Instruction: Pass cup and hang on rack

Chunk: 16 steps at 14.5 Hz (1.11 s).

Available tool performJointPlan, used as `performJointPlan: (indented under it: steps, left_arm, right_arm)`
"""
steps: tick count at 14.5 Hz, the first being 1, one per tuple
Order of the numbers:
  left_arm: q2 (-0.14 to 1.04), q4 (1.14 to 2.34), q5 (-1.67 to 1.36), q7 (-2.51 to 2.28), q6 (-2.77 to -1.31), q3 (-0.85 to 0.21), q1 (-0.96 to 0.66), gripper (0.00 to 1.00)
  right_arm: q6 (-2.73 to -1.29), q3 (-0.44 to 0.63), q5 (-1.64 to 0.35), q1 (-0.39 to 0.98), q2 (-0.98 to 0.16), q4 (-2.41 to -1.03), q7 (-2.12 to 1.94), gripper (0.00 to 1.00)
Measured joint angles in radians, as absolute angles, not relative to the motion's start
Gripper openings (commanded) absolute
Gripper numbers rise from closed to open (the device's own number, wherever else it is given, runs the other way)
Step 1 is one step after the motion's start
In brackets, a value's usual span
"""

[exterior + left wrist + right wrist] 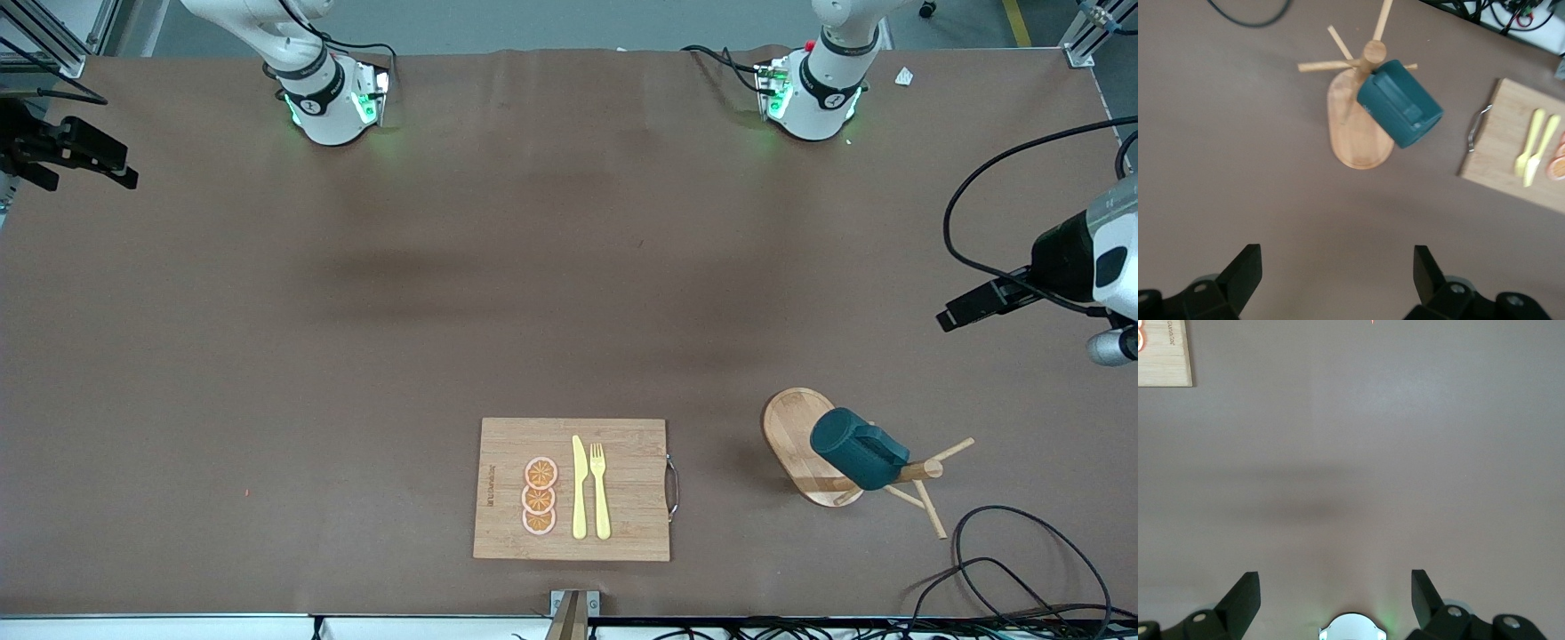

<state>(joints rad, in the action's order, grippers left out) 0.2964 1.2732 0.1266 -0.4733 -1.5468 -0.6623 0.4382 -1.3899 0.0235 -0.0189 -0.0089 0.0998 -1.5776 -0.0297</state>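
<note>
Cup [858, 455] hangs on the rack [805, 444]; wrist views show both empty grippers, left [1338, 277] and right [1336, 600], spread wide over bare table [356, 311].

the dark teal cup [859, 449] hangs tilted on a peg of the light wooden rack [800, 444], whose oval bamboo base sits flat on the counter toward the left arm's end, its post upright with thin pegs angling outward.
</note>
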Motion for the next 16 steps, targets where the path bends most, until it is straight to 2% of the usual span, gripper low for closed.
performJointPlan:
  steps: [5, 6, 10, 14, 16]
  left_arm:
    - [0.239, 1.277, 0.163, -0.403, -1.505, -0.669, 0.413, 1.0]
    - [0.216, 1.285, 0.164, -0.388, -1.499, -0.636, 0.371, 1.0]
    - [0.107, 1.368, 0.141, -0.299, -1.489, -0.371, 0.147, 1.0]
    - [0.013, 1.471, 0.066, -0.196, -1.489, -0.23, 0.091, 1.0]
    - [-0.031, 1.528, 0.055, -0.181, -1.489, -0.193, 0.059, 1.0]
  right_arm:
    - [-1.391, 0.024, -0.018, -0.009, 0.1, -1.578, -0.03, 1.0]
    - [-1.391, 0.024, -0.018, -0.009, 0.1, -1.578, -0.03, 1.0]
    - [-1.391, 0.024, -0.018, -0.009, 0.1, -1.578, -0.03, 1.0]
    - [-1.391, 0.024, -0.018, -0.009, 0.1, -1.578, -0.03, 1.0]
    - [-1.391, 0.024, -0.018, -0.009, 0.1, -1.578, -0.03, 1.0]
